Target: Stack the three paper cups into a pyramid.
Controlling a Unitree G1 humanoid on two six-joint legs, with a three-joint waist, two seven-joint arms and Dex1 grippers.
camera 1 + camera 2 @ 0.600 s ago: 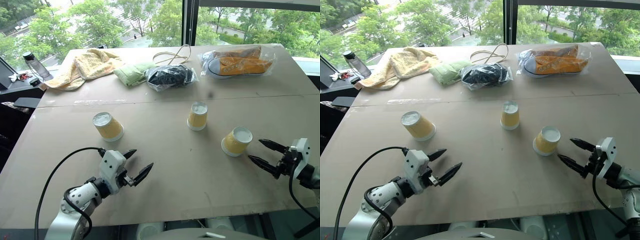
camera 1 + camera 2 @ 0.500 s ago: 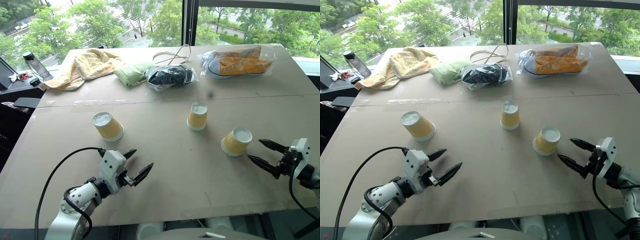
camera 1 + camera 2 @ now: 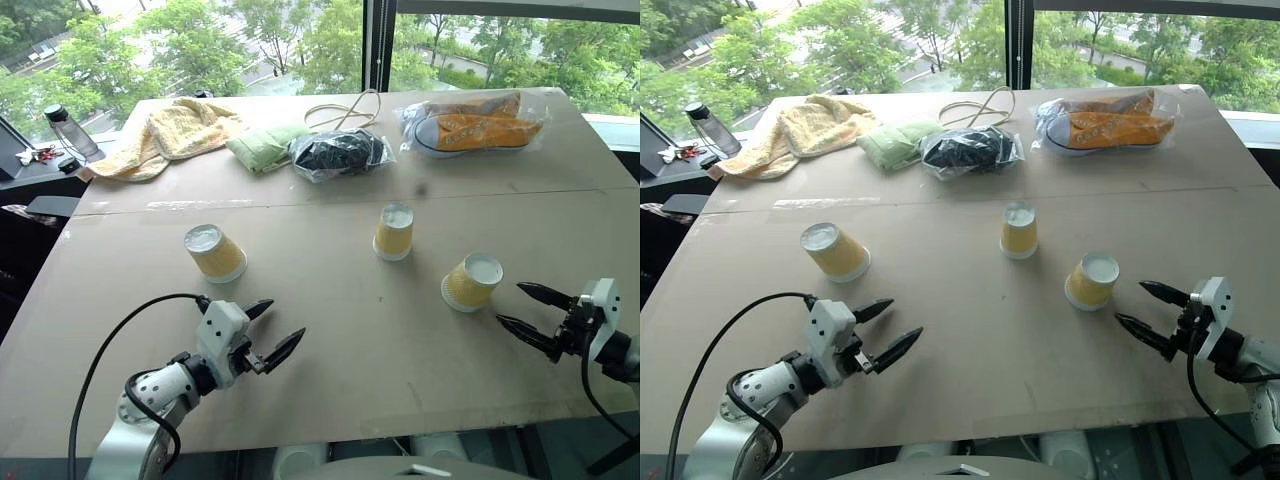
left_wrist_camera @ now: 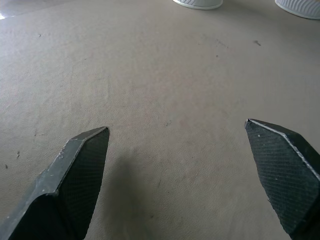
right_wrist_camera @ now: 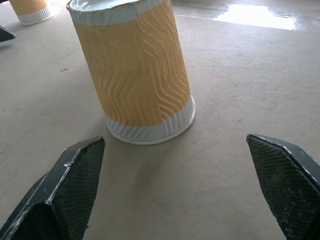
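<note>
Barely anything different from half a second back: left gripper (image 3: 283, 320) still spread wide and empty, low over bare board, nearer than the middle cup (image 3: 394, 232) and to its left. Same with the right gripper (image 3: 510, 304), released, holding nothing, waiting nearer than the middle cup and to its right, aimed at the right cup (image 3: 473, 281) but not touching. No cup shifted either: left cup (image 3: 215, 252) well to the left of the middle cup, right cup nearer and to its right, all three mouth-down and well apart. So no progress yet toward the pyramid, probably just a pause before a first grasp, most likely of the left cup. Underneath, a broad tan table (image 3: 330, 330), matte and flat, with a seam running across just beyond the middle cup. Farther beyond that cup, clutter along the far edge: a yellow towel (image 3: 175, 130), a green cloth (image 3: 262, 147), a dark bagged bundle (image 3: 340, 153), bagged orange shoes (image 3: 480, 122). Past all that, large windows and green trees.
</note>
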